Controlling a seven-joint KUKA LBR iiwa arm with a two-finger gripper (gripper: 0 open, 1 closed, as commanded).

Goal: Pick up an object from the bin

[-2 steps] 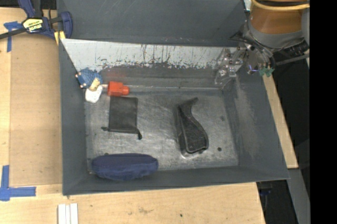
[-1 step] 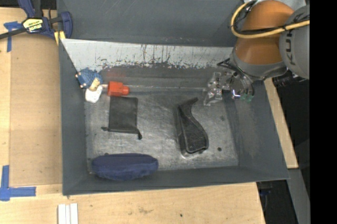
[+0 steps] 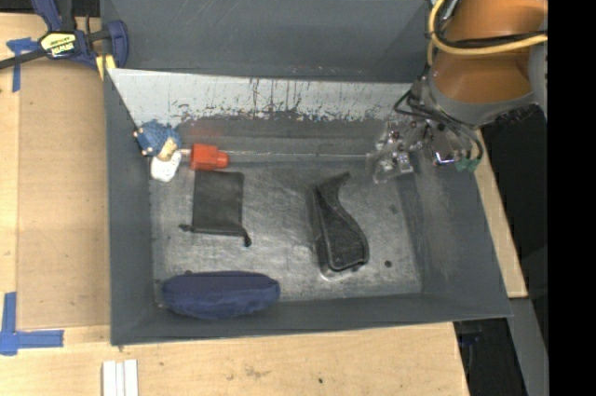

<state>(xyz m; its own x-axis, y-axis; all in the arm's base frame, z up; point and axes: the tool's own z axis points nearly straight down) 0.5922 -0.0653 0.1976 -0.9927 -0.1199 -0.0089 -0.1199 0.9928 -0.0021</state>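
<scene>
My gripper (image 3: 395, 156) hangs at the bin's right side, near the back wall, low over the floor. Just to its left ends a long clear tube (image 3: 289, 148) with an orange-red cap (image 3: 209, 158), lying along the back of the floor. In front of and left of the gripper lies a dark grey curved piece (image 3: 336, 231), apart from it. I see nothing held in the gripper.
A flat dark grey pouch (image 3: 218, 201) lies left of centre. A blue oblong pouch (image 3: 220, 293) rests at the front left. A small white, blue and yellow toy (image 3: 162, 152) sits by the left wall. The arm's orange cover is over the bin's right rim.
</scene>
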